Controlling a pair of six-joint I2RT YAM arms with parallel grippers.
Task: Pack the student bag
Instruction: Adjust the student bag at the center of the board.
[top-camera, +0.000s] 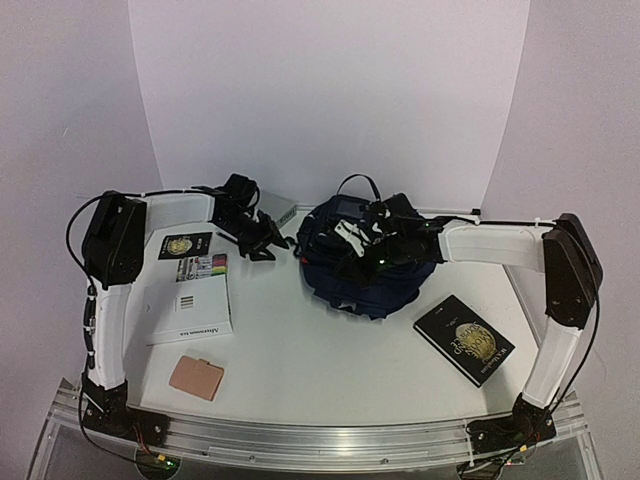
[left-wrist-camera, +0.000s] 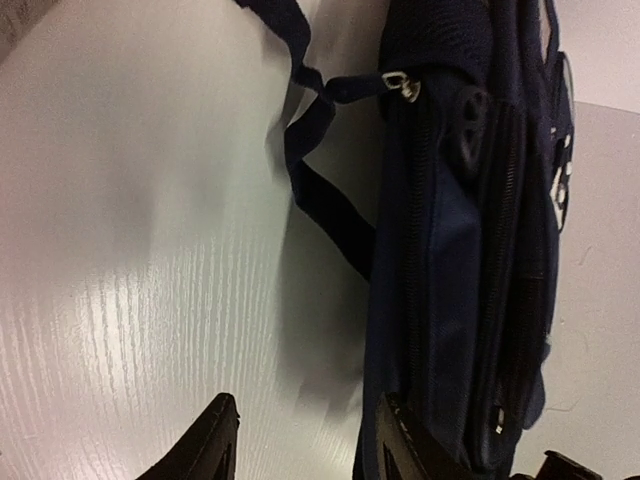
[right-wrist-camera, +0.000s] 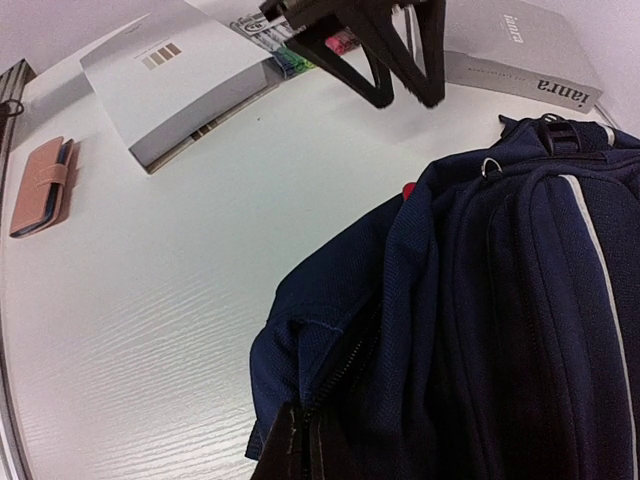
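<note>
The overhead view is lit evenly and softly from above. The pale backdrop is given a faint violet cast, and only a weak, soft-edged shadow is thrown by the large dark navy fabric backpack (top-camera: 365, 285) onto the white wood-grain tabletop (top-camera: 300, 350). Detail in the backpack's folds is lost to darkness. In the left wrist view a broad sheen is spread across the tabletop, a diffuse shadow is cast beside the fabric, and the whole picture is slightly soft. In the right wrist view straight edges are bowed towards the corners by the wide lens, and the nearest fabric is rendered dark and blurred.
</note>
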